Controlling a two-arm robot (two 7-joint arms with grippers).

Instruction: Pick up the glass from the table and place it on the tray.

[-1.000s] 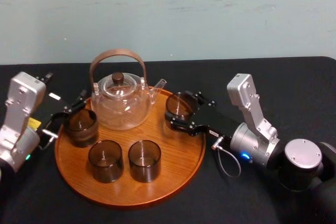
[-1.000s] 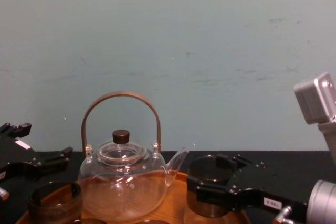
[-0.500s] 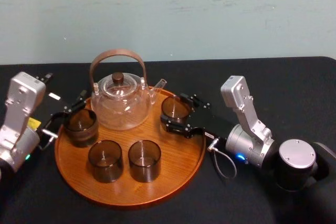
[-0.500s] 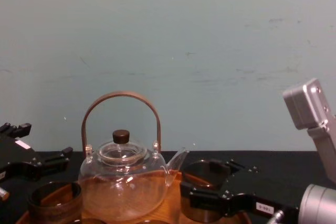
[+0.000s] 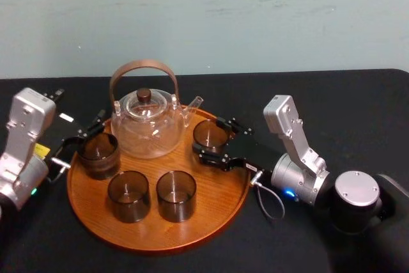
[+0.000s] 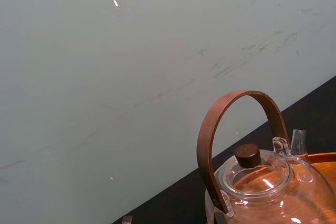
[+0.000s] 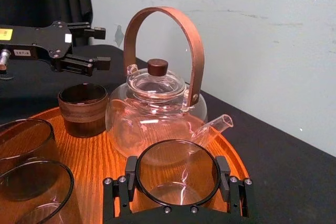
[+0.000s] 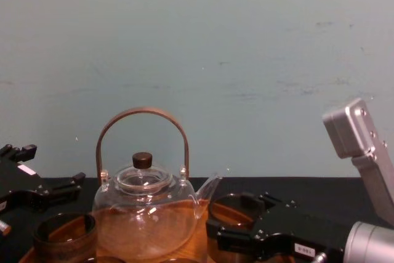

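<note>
a: where is the glass [image 5: 211,135] sitting?

b: the right end effector [image 7: 177,176] is clamping it, one finger on each flank. it is hanging inside the right part of the tray [image 5: 211,218], just right of the teapot [image 5: 146,127]. i am not managing to tell whether its base is touching the wood.

a: what is worrying you?

b: if the base is riding above the wood, i am guessing that letting go would be dropping it, and it could be tipping or cracking. the spout [image 7: 212,127] is pointing at the glass from just beside it, so any drift to the left or far side would be knocking glass on glass.

a: and room for moving?

b: the tray's raised rim is running just under the fingers on the right. pulling back low would be risking a snag that drags the whole tray. the black tabletop [image 5: 319,94] on the right is offering open room, provided the fingers are lifting first. on the near side, bare wood is separating the glass from the nearest spare glass [image 5: 176,195].

a: the left arm?

b: the left end effector [image 7: 102,49] is idling at the tray's far-left edge with fingers apart, gripping nothing. it is sitting beside the far-left glass [image 5: 98,153], well apart from this work.
</note>
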